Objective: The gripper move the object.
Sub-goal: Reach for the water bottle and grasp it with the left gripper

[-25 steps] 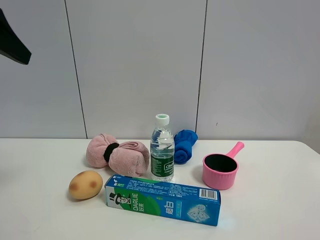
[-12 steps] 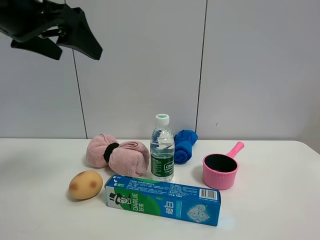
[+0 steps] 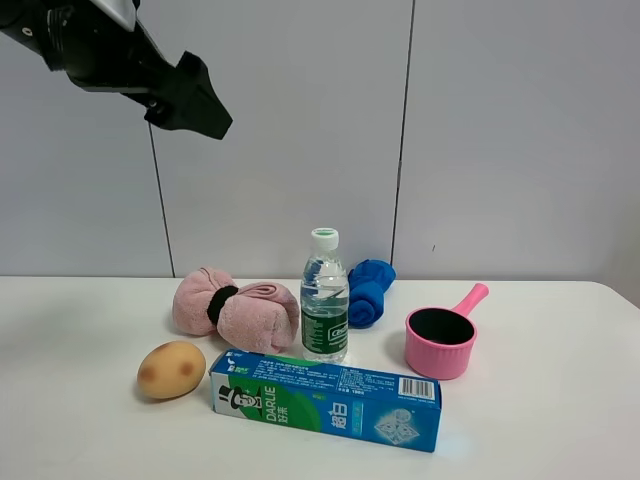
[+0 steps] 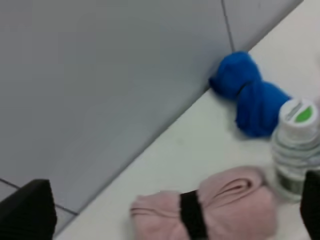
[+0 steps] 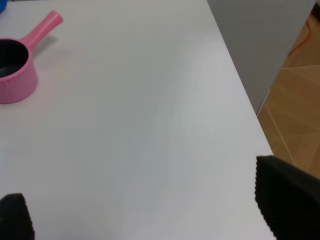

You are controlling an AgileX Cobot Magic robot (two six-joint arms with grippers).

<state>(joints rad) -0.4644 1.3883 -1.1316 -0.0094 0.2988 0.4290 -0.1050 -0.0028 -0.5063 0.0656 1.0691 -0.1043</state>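
High at the left, well above the worktop (image 3: 540, 420): left gripper (image 3: 200, 110), fingers spread wide, gripping nothing; at mid-worktop, upright: water bottle (image 3: 325, 300), white cap on, just right of pink towel (image 3: 245, 312), near blue cloth (image 3: 368, 290), just behind toothpaste box (image 3: 325, 398); over the worktop's right end, beyond pink pot (image 3: 440, 340): right gripper (image 5: 150, 210), likewise spread, empty.

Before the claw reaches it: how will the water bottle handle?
The water bottle stands tall and narrow, so a push near the cap would probably tip it. It looks mostly full, so likely heavy for its size. Clear smooth plastic may slip or flex.
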